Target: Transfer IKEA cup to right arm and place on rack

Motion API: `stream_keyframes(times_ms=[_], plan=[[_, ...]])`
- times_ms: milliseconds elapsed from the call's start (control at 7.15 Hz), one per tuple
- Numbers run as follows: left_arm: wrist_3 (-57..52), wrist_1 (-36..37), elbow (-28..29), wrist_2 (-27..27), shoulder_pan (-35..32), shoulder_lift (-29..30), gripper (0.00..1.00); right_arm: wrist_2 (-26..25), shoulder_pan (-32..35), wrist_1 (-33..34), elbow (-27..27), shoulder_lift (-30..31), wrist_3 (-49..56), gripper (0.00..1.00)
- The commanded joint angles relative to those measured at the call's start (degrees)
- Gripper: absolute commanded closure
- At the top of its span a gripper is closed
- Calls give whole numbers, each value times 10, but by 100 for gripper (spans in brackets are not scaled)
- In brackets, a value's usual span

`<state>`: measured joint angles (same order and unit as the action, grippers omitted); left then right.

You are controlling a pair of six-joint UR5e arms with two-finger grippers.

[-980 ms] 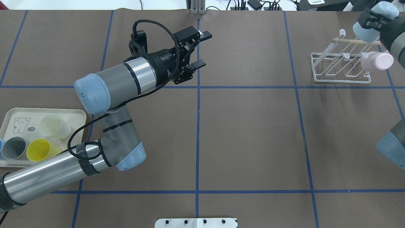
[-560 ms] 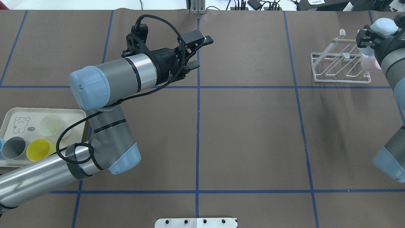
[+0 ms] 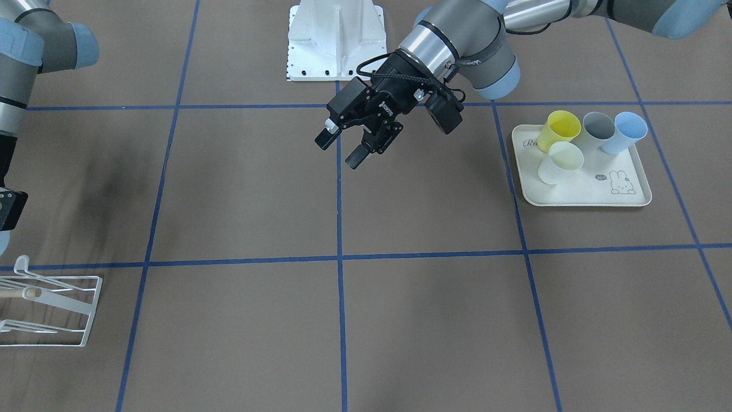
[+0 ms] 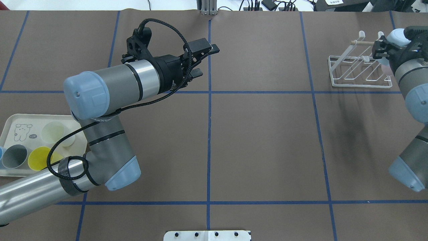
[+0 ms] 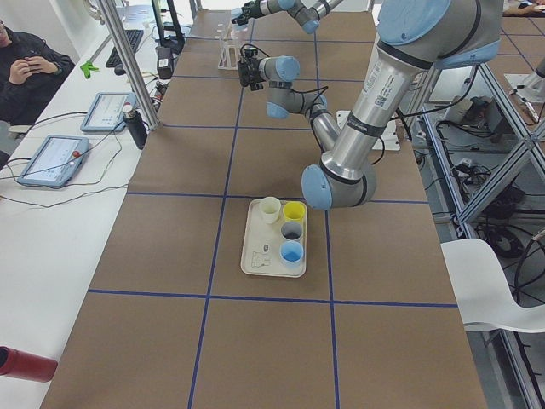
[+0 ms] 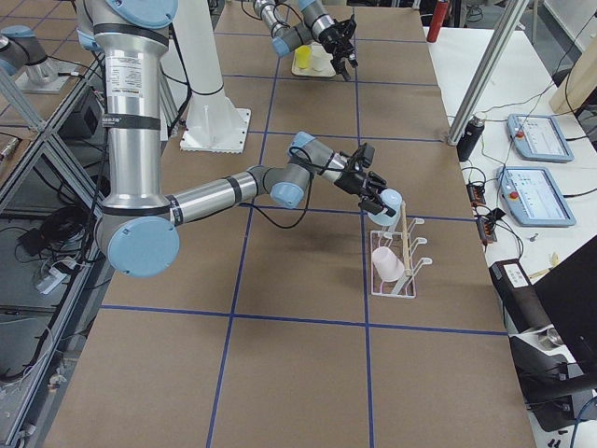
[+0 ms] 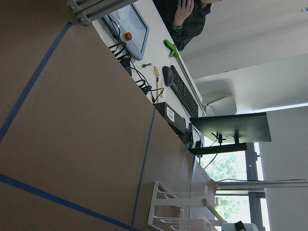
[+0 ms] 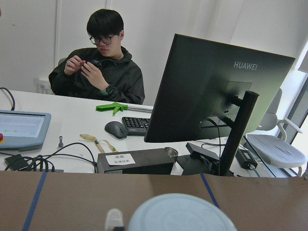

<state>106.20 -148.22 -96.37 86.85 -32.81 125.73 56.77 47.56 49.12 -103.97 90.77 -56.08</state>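
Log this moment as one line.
left claw: open, empty | right claw: holding pale blue cup at rack | pink cup: on rack

Six cups, one rack, one tray

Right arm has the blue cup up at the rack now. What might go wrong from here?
1. The pale blue cup, held by the right gripper, hangs close to the pink cup already on the rack; lowering it may knock that one off.
2. The wire rack looks light; a misaligned approach could push or tip it.
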Motion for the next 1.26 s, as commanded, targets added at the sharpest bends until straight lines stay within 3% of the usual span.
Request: stream_keyframes(times_ms=[0,1120], plan=[[0,0,-1,1,1,0,1,2,0,-59,44,-1,17,100],[1,-1,-1,1,3,0,1,1,2,-73,56,5,30,100]])
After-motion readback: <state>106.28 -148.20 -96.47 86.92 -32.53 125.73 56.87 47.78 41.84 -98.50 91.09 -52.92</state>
